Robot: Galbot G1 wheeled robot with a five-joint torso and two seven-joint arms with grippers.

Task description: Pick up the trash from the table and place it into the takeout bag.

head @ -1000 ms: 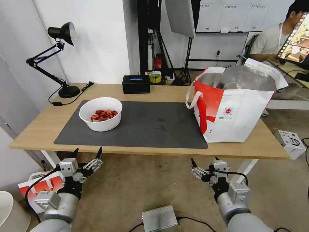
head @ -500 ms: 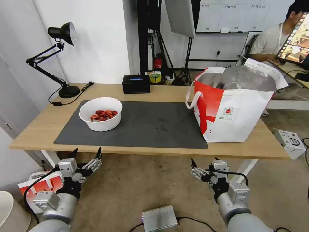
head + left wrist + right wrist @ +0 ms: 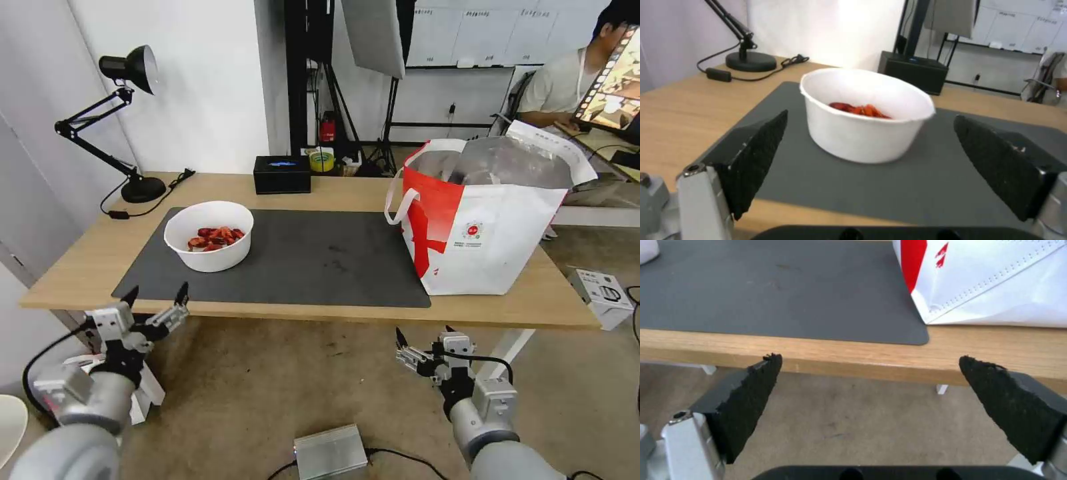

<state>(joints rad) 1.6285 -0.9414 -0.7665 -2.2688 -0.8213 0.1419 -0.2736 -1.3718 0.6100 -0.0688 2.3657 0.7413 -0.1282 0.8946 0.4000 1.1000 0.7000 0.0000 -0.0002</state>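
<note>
The left gripper (image 3: 155, 301) hung at the near edge of the table (image 3: 80, 273), fingers wide apart, with the white bowl (image 3: 209, 236) of red shells ahead of the fingertips on the dark mat (image 3: 313, 260). The right gripper (image 3: 423, 339) waited, fingers spread, below the takeout bag (image 3: 480, 227). Judged risk: a thin-walled, open bowl might buckle or tilt when pinched, spilling shells.

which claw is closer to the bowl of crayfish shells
Left. The left claw hovers open at the table's near edge, just in front of the bowl of crayfish shells. The right claw hangs open below the table, nearer the takeout bag.
</note>
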